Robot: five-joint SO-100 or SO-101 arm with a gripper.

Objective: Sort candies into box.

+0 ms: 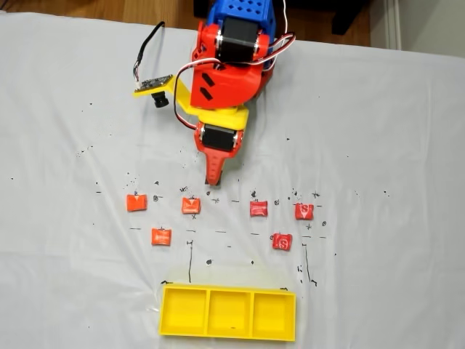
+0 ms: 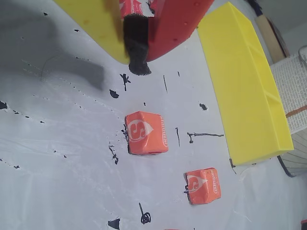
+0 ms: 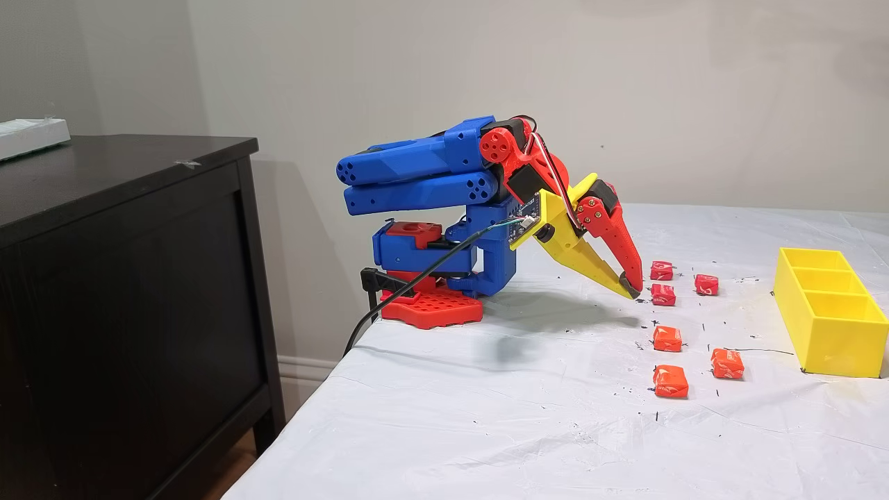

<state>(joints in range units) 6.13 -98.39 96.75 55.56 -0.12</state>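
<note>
Six candies on the sheet, box empty, gripper poised above with its jaws together and nothing in them.

The gripper (image 1: 211, 180) hangs low, tip down, just behind the row. Three orange candies sit left in the overhead-style fixed view (image 1: 191, 206), three red ones right (image 1: 259, 209), all lying flat, well short of the box (image 1: 228, 333). Wrist view has the nearest orange candy (image 2: 146, 132) just beyond the closed tips. Likely light, slightly squashy, with a slick crinkly wrapper, so pinch across two opposite flat sides, mid-body, not by a corner. It's nearly square, no real long axis; its edges sit roughly square to the box. The box's long axis runs parallel to the candy rows, all three compartments facing up.
</note>
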